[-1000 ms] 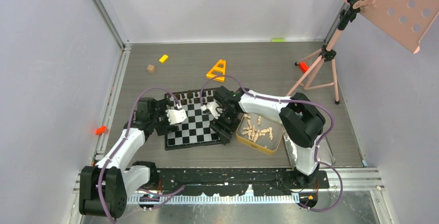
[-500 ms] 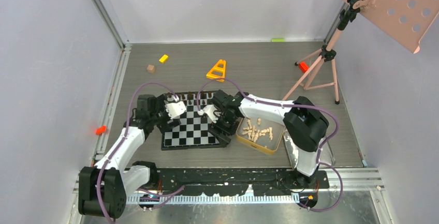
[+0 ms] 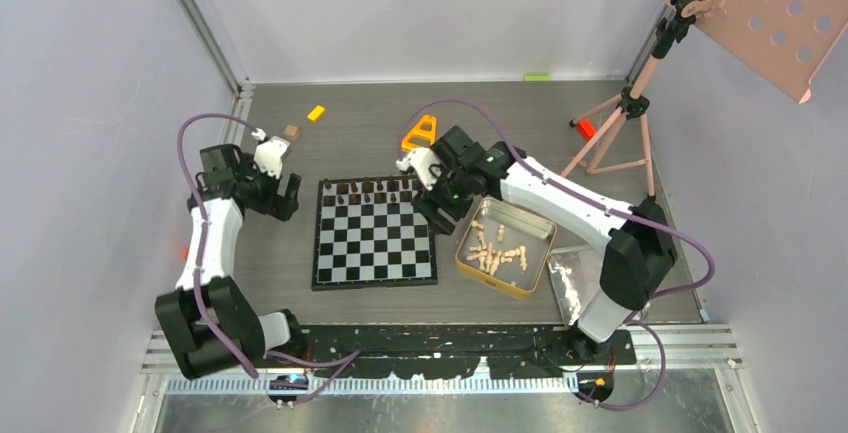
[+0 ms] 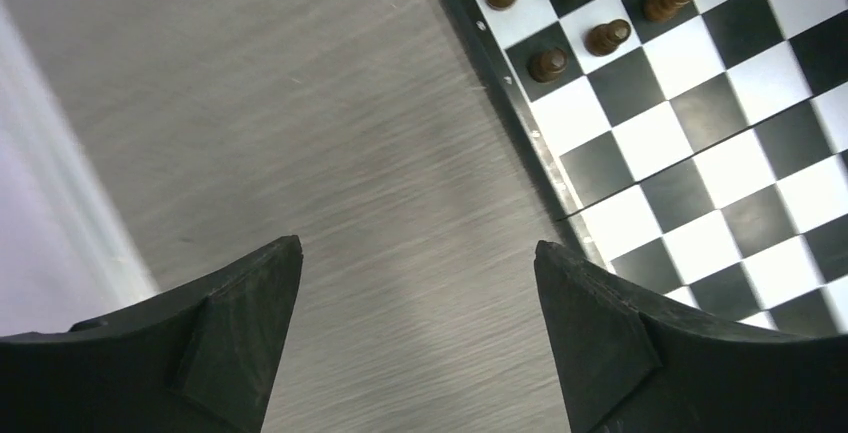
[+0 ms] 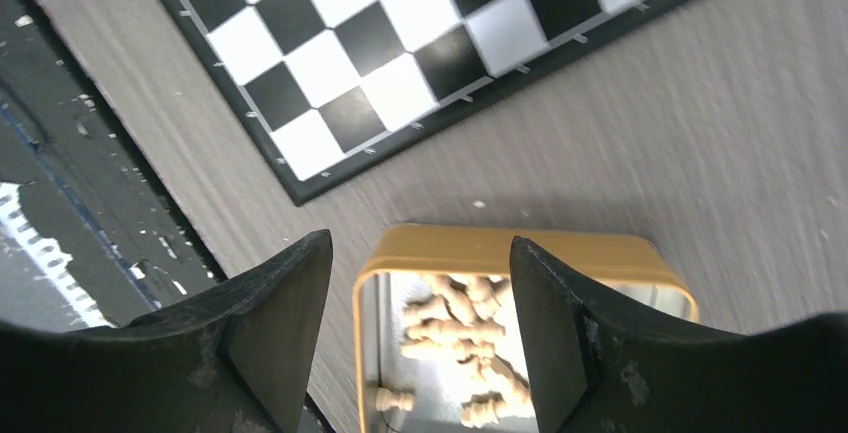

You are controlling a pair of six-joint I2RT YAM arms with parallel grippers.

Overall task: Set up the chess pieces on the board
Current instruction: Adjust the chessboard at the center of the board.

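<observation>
The checkered board (image 3: 375,245) lies mid-table, with dark brown chess pieces (image 3: 368,191) standing along its far rows. Pale chess pieces (image 3: 497,251) lie heaped in a gold tin (image 3: 535,271) to the right of the board. My left gripper (image 3: 284,196) hangs open over bare table just left of the board's far left corner. In the left wrist view the left gripper (image 4: 415,263) holds nothing, and the board (image 4: 700,153) with its dark pieces (image 4: 548,63) is at upper right. My right gripper (image 5: 420,263) is open and empty above the tin's rim (image 5: 500,246), with pale pieces (image 5: 455,318) below.
An orange A-shaped frame (image 3: 420,133), a yellow block (image 3: 316,113) and a small wooden cube (image 3: 291,133) lie beyond the board. A pink tripod (image 3: 620,128) with a perforated panel stands at far right, a red object (image 3: 587,129) by its foot. A silver tray (image 3: 568,278) lies beside the tin.
Both arms have drawn back off the board: the left to just off its far left corner, the right to just past its far right corner by the tin. The left jaws have narrowed slightly.
</observation>
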